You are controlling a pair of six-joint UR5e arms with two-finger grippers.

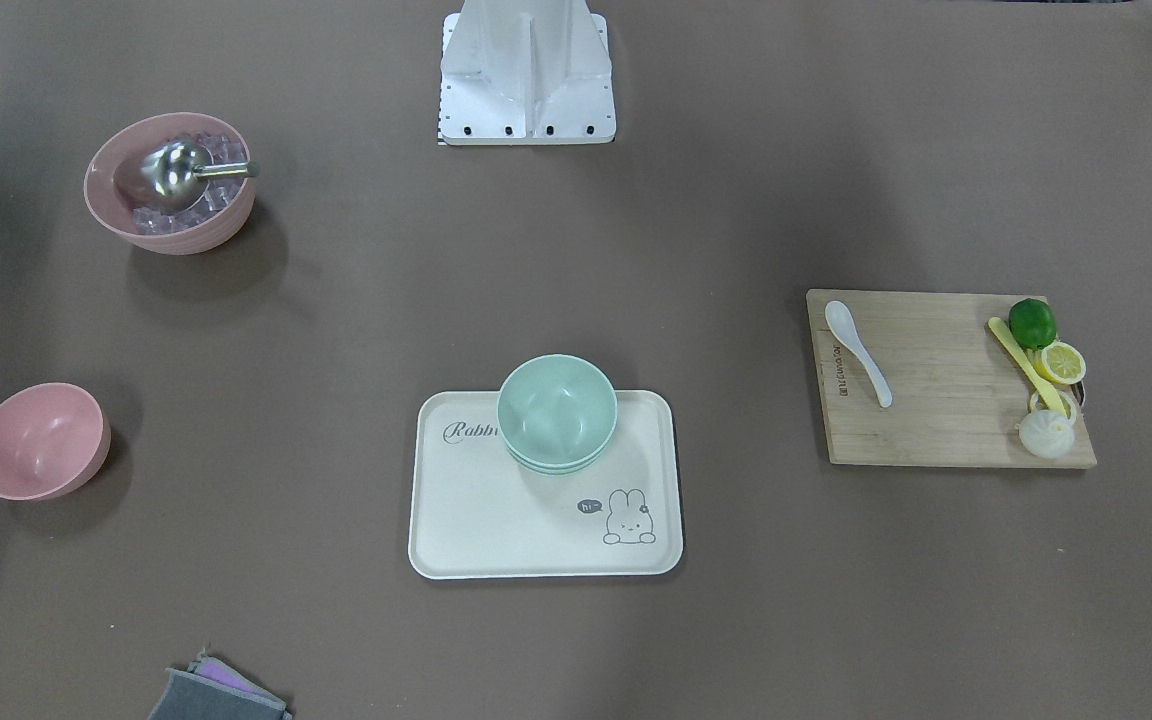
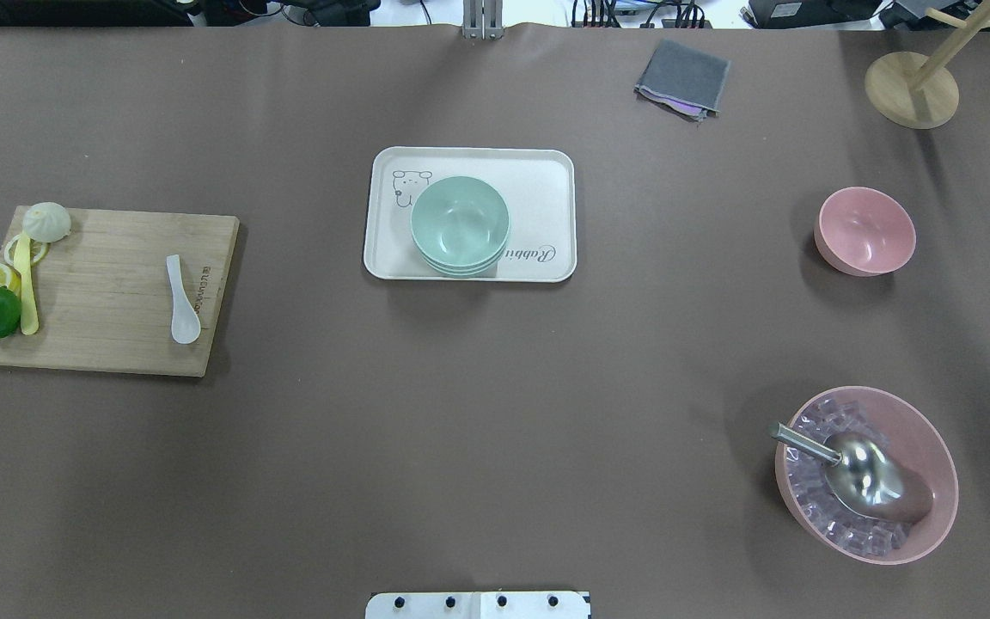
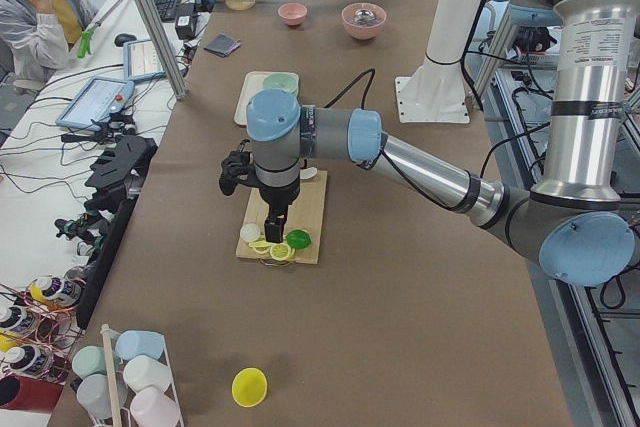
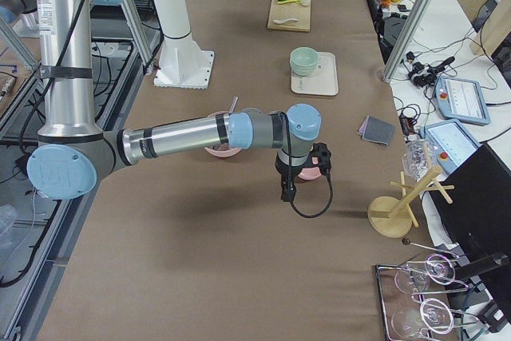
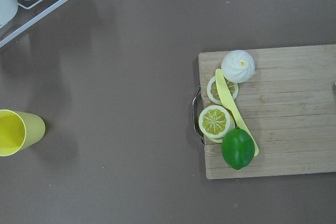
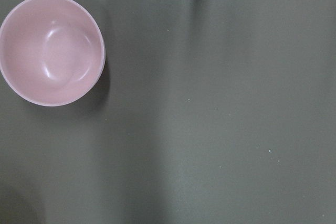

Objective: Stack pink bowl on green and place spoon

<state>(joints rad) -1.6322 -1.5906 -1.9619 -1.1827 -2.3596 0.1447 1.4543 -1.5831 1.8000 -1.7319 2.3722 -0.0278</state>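
Hanging closest in: my right gripper (image 4: 285, 195) is above bare table out on my right; my left gripper (image 3: 272, 232) is above bare table just beyond the outer end of the cutting board (image 2: 108, 292).
Finger state: I cannot tell for either one. They show only in the side views, and neither wrist view catches a fingertip.
Near right: a big ice bowl (image 2: 933, 421) with a metal scoop (image 2: 864, 468) lying in it. It is no part of this job.
Near left: the spoon (image 2: 181, 301) lies on the board's inner end, toward the tray. Its long axis runs near to far, scoop end toward me and handle away.
Left gripper to spoon: I am just outside the lime (image 5: 238, 148) end, so the spoon is across the board toward the middle, outside my left wrist view.
Middle: the green bowls (image 2: 460, 219) are nested on the tray (image 2: 546, 180), open side up, at its nearer edge.
Further right: the pink bowl (image 6: 51, 50) stands upright and empty on the table, well apart from the tray.
Right gripper to pink bowl: it sits in the upper left corner of my right wrist view, so it is off to one side, not under me.
Judgement: the right arm is the nearer one for the bowl, the left for the spoon; stacking is not yet begun.
Far edge: a folded cloth (image 2: 682, 77).
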